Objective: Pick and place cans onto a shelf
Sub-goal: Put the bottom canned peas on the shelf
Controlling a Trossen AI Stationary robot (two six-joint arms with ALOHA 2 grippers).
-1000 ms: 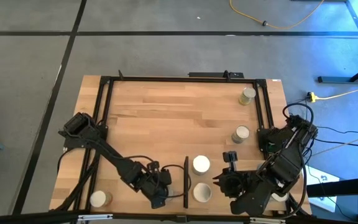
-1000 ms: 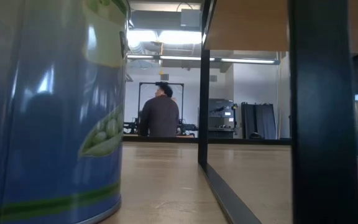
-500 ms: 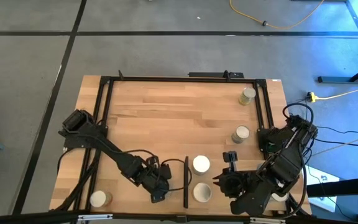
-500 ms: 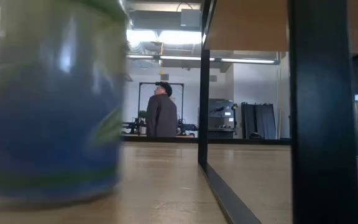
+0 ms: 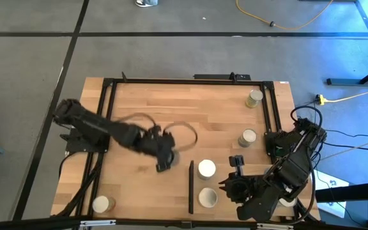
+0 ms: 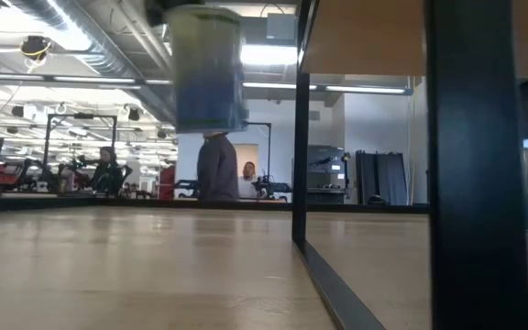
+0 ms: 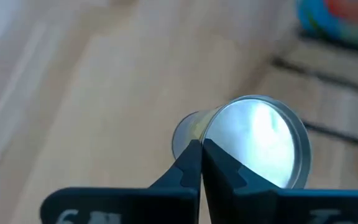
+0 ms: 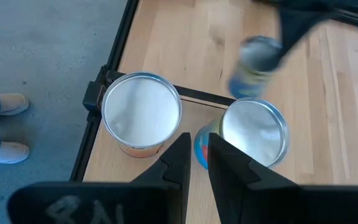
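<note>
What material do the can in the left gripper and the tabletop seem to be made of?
The can, held in the left gripper, looks like metal with a printed label: its round end is shiny and silvery in the left wrist view, and its side shows blue in the low view. The tabletop looks like light wood, smooth finished: plank strips and grain show.

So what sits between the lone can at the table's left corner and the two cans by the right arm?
In the high view, bare wood, then a thin black bar beside the two cans.
</note>
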